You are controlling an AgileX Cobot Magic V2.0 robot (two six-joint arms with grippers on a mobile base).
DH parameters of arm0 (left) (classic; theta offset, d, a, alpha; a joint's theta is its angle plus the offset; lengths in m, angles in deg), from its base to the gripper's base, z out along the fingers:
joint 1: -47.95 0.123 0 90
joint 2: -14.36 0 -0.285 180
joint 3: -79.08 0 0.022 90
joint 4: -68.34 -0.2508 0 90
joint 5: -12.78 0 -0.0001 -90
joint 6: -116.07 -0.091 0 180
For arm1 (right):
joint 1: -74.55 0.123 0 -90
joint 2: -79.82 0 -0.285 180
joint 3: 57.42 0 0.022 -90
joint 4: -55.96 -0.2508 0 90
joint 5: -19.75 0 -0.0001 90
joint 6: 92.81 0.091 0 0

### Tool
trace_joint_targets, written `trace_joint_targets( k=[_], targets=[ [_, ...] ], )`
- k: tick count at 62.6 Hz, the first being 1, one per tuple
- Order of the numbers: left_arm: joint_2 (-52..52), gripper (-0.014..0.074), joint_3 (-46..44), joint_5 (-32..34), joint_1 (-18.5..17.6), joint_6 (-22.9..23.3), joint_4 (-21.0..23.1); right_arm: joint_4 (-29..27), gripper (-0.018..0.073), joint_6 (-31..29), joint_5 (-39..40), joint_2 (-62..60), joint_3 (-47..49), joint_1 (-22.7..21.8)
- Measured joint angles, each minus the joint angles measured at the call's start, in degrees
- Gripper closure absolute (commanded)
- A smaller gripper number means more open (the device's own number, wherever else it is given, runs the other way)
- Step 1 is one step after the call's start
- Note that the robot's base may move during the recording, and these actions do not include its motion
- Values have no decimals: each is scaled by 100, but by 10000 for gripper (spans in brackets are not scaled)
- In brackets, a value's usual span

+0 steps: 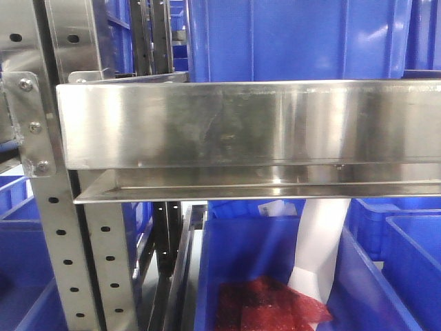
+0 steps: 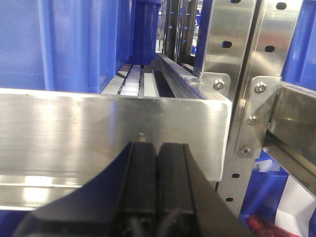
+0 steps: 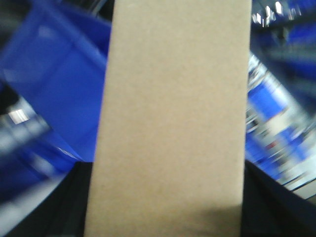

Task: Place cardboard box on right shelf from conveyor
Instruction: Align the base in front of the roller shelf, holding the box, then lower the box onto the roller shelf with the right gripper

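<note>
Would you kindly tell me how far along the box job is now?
Pickup looks done: the cardboard box fills the right wrist view between the dark fingers of the right gripper. In hand: carrying it. Left: setting it on the right shelf, whose rail shows no box yet.

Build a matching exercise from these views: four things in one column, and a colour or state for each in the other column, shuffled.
Things:
1. cardboard box
2. left pincer
3. shelf rail
4. lower bin

Descriptions:
A. shiny steel
B. black, shut
C. tan, filling the right wrist view
D. blue, holding red material

Pairs: 1-C, 2-B, 3-A, 4-D
</note>
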Motion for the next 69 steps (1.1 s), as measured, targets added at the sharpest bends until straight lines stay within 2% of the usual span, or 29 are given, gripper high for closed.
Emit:
trace_joint_targets(
  k=[8, 17, 25, 45, 69],
  targets=[
    [0, 715, 0, 0, 0, 0, 0, 484, 333, -898, 268, 544, 0, 224],
    [0, 715, 0, 0, 0, 0, 0, 676, 333, -1272, 413, 1148, 0, 590],
    [0, 715, 0, 0, 0, 0, 0, 704, 333, -1334, 461, 1586, 0, 717],
    [0, 715, 0, 0, 0, 0, 0, 728, 334, -1348, 635, 2309, 0, 717],
    [0, 715, 0, 0, 0, 0, 0, 794, 334, -1348, 1274, 2951, 0, 276]
  ],
)
